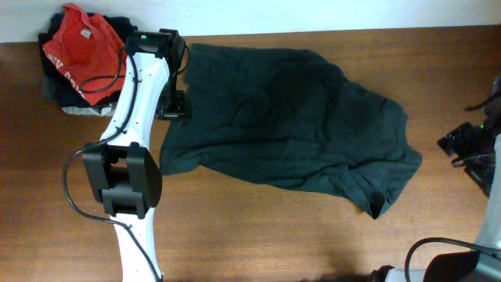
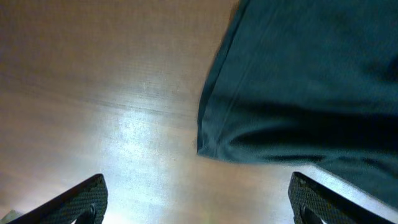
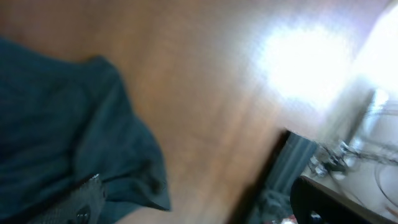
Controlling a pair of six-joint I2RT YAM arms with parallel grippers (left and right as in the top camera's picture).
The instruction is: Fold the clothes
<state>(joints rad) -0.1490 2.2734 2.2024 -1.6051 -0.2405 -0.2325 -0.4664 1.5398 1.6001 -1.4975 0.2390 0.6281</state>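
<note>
Obstacles first: at the far-left corner of the brown wood-grain table [image 1: 274, 235] you have a crumpled red T-shirt [image 1: 78, 43] lying on top of a heap of dark and grey folded clothing [image 1: 53, 84]. It sits just beside the white left arm [image 1: 133, 94], apart from the task cloth. A black cable [image 1: 72, 192] loops off that arm's base over the table's left part. The clothes, one large, soft, charcoal-navy garment [image 1: 290, 117], plain and wrinkled, lies spread flat across the middle of the table, its long side slanting from far-left down toward the near-right. Your left gripper [image 1: 173, 106] hangs at the garment's left edge, jaws wide apart with only bare wood between them. In the left wrist view a hemmed corner of the cloth lies ahead and to the right, and the right-hand black fingertip [image 2: 317, 199] sits just beside it; contact cannot be judged. Your right gripper [image 1: 462, 147] stands near the table's right edge, well apart from the garment's right end, jaws likewise spread and gripping nothing. In the right wrist view one fingertip [image 3: 84, 199] overlaps the cloth's rounded corner, but whether it touches is unclear. The surface is glossy, with a bright glare patch. A pale wall strip [image 1: 329, 14] runs along the table's far side; past the table's right edge everything is blurred.
</note>
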